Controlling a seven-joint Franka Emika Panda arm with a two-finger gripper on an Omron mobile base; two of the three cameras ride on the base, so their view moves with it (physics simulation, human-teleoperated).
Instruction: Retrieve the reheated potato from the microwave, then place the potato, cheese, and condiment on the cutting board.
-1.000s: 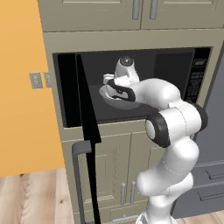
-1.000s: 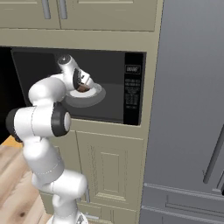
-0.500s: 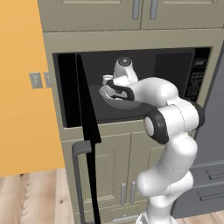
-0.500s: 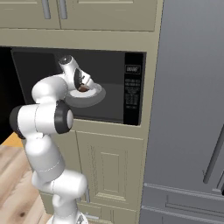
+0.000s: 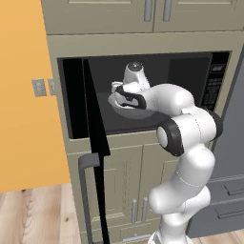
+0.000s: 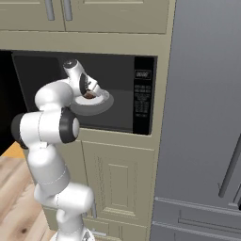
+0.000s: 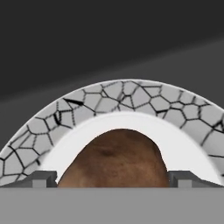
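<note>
The microwave (image 5: 217,81) (image 6: 143,94) stands open, its black door (image 5: 95,138) swung out to the left. Inside, the brown potato (image 7: 116,157) (image 6: 88,95) lies on a white plate with a crackled grey rim (image 7: 131,94) (image 6: 102,104) (image 5: 131,112). My gripper (image 7: 113,180) (image 6: 92,89) (image 5: 119,93) reaches into the cavity and hangs over the plate, open. One fingertip (image 7: 43,178) stands on each side of the potato, close to its flanks. The cheese, condiment and cutting board are out of view.
The open door's grey bar handle (image 5: 88,164) juts out low in front of the beige cabinets (image 6: 117,179). A grey refrigerator (image 6: 207,117) stands right of the microwave. An orange wall (image 5: 24,105) lies to the left, above the wooden floor (image 5: 33,214).
The hand has eased slightly lower and nearer the potato on the plate. The jaws have stayed wide and the potato has not moved.
</note>
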